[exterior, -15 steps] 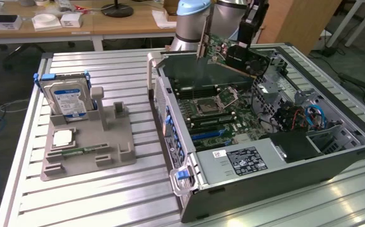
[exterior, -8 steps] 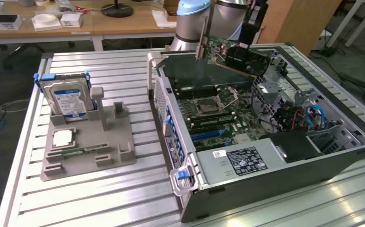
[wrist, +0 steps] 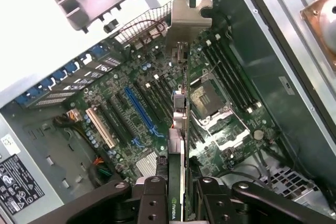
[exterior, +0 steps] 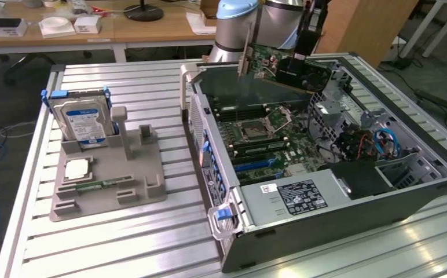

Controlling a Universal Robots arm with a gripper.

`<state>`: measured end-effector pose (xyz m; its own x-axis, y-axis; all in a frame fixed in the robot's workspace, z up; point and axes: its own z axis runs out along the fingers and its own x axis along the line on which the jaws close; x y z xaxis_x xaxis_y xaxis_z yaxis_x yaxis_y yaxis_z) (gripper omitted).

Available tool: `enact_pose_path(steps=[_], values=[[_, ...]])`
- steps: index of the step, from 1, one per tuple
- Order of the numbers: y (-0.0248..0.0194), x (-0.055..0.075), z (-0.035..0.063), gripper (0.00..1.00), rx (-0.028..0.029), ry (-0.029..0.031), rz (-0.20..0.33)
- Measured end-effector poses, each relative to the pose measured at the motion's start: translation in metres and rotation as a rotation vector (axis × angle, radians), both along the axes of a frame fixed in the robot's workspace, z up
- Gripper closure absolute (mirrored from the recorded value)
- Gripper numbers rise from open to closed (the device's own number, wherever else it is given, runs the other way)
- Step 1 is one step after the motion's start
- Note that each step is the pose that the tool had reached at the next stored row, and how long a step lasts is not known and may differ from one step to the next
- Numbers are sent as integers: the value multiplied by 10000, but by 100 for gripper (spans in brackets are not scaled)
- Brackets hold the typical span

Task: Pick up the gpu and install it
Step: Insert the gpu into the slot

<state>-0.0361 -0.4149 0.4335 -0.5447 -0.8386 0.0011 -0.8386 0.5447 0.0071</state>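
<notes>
Above the open computer case (exterior: pixel 324 214) we've got the gpu (exterior: pixel 285 65) up in the air, and the hand (exterior: pixel 302 53) is clenched on it, a firm grip on the card's upper part. From the exterior view we see the card hanging tilted over the far end of the case. Its green board and black cooler face us, and its silver bracket (exterior: pixel 244 61) is on the side towards the exterior view's left. It sits clear of the motherboard (exterior: pixel 264 134) lying flat in the case below.

Switching to the wrist view, we're looking straight down the card's thin edge (wrist: pixel 181 129). The dark fingers (wrist: pixel 152 198) press in on it from both sides, and the bracket (wrist: pixel 188 17) is at the far end. Beneath it lies the motherboard (wrist: pixel 121 103), with the long blue slot (wrist: pixel 139 109) on one side of the card and the CPU socket (wrist: pixel 207 100) on the other. Which slot the card lines up with, we cannot tell.

Over on the worktop (exterior: pixel 131 249), towards the exterior view's left and well apart from the case, stands the grey holder (exterior: pixel 135 191). In it we see the silver hard drive (exterior: pixel 83 119) upright at the back and a small green memory stick (exterior: pixel 98 186) lying flat near the front.
</notes>
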Motion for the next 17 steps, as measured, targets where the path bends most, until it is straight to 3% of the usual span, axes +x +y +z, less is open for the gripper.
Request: enact_pose_path(steps=[17], values=[[-12, -11, -11, 74, 0, -1, 2099]])
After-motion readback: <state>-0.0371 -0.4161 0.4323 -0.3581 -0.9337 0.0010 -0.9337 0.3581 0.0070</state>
